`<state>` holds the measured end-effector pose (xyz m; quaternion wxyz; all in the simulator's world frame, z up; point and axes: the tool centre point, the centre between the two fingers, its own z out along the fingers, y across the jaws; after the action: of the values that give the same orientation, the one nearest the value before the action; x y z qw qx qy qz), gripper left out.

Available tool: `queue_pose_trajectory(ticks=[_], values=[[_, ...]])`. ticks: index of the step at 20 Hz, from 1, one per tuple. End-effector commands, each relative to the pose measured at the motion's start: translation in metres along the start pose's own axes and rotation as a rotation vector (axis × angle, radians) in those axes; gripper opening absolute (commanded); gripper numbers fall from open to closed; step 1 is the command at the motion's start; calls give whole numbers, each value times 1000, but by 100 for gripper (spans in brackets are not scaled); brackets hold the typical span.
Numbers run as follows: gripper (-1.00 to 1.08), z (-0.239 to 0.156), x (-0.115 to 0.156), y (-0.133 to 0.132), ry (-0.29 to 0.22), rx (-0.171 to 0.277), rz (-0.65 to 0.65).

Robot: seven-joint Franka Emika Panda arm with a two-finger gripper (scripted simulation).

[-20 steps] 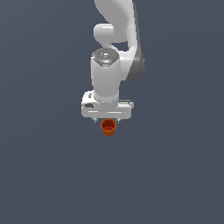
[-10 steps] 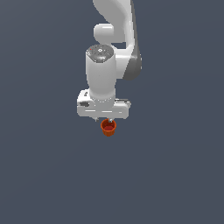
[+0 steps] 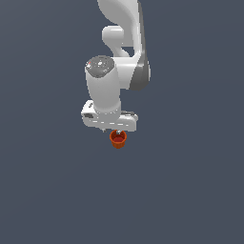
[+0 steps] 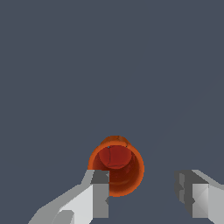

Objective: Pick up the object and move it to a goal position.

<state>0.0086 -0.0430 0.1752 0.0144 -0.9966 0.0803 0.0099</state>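
Note:
The object is a small orange-red cup (image 3: 118,138) with a darker red inside, standing upright on the grey floor. In the exterior view it shows just under the white hand of my arm. My gripper (image 3: 114,130) hangs right above it, its fingers mostly hidden by the hand. In the wrist view the cup (image 4: 116,166) lies close against one grey fingertip (image 4: 100,192), while the other fingertip (image 4: 192,192) stands well away from it. My gripper (image 4: 146,194) is open, its jaws set slightly wider than the cup.
Plain dark grey floor (image 3: 190,190) lies all around. No other objects or edges show in either view.
The arm and hand have shifted toward the exterior view's left and sunk slightly. The cup has stayed in place.

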Motion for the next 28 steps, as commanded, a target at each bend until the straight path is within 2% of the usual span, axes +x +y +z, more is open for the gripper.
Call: queue_pose_trajectory(ticks=[1,7,20,24,28], values=[[28,9,-5,5,-36,25,61],[28,35,-22,16,-163,117,271],[28,81,-60,22,-536,374,787],[28,85,-64,20,-622,433,886],[28,87,-67,19,-684,475,951]])
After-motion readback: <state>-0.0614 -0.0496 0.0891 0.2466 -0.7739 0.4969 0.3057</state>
